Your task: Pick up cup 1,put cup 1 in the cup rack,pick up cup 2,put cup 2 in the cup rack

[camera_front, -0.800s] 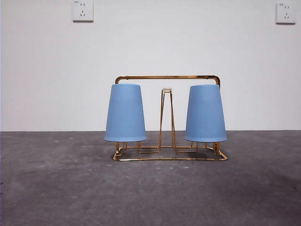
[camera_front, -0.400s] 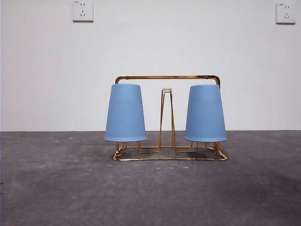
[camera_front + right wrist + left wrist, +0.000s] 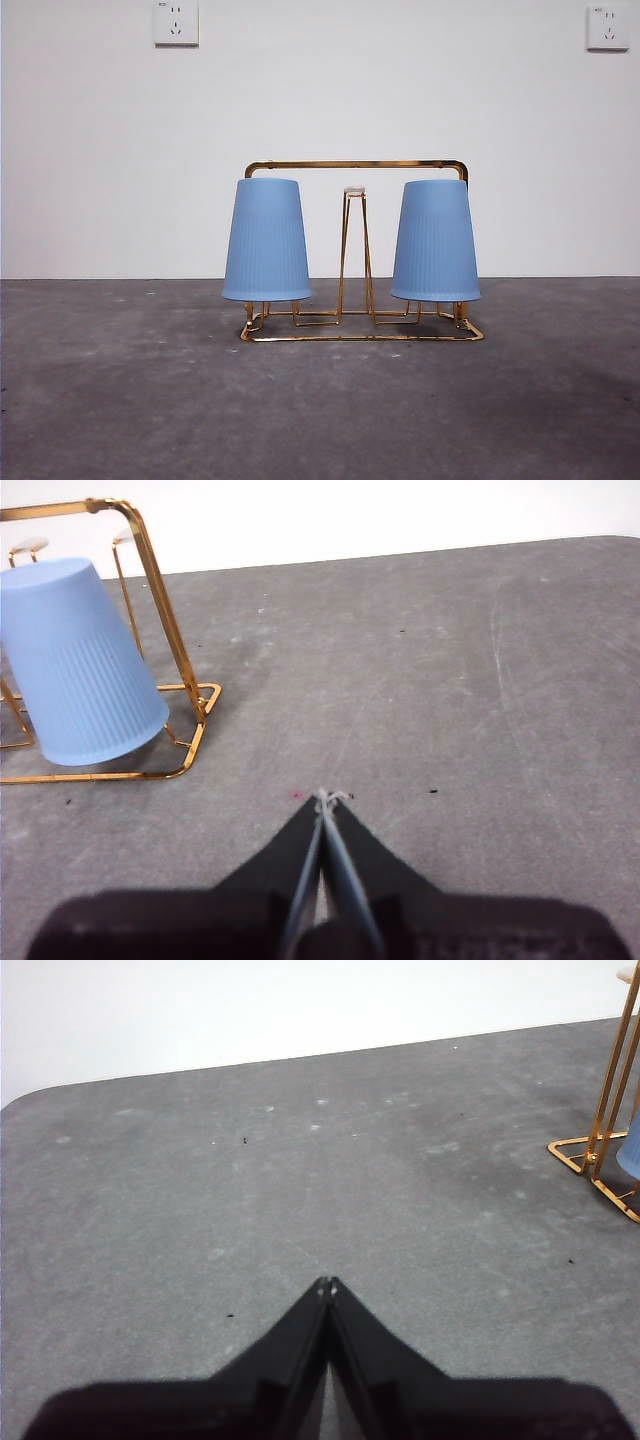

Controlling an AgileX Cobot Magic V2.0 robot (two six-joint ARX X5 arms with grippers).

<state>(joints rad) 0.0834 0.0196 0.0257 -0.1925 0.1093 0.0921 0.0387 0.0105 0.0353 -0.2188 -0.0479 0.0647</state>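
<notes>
Cup rack (image 3: 356, 166): gold wire, arched frame, two inverted ribbed blue cups (image 3: 266, 240) on prongs. Left end effector (image 3: 326, 1285) and right end effector (image 3: 324, 798) both pressed together, empty.

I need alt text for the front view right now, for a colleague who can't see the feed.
Two blue cups sit upside down on a gold wire cup rack, one at each end, on a grey table. No arm shows; behind is a white wall.

Plain white wall (image 3: 320, 110) behind, with two white power sockets, one (image 3: 176, 22) near the top left and one (image 3: 608, 27) at the top right, above a mottled dark grey table (image 3: 320, 410) under even light.
</notes>
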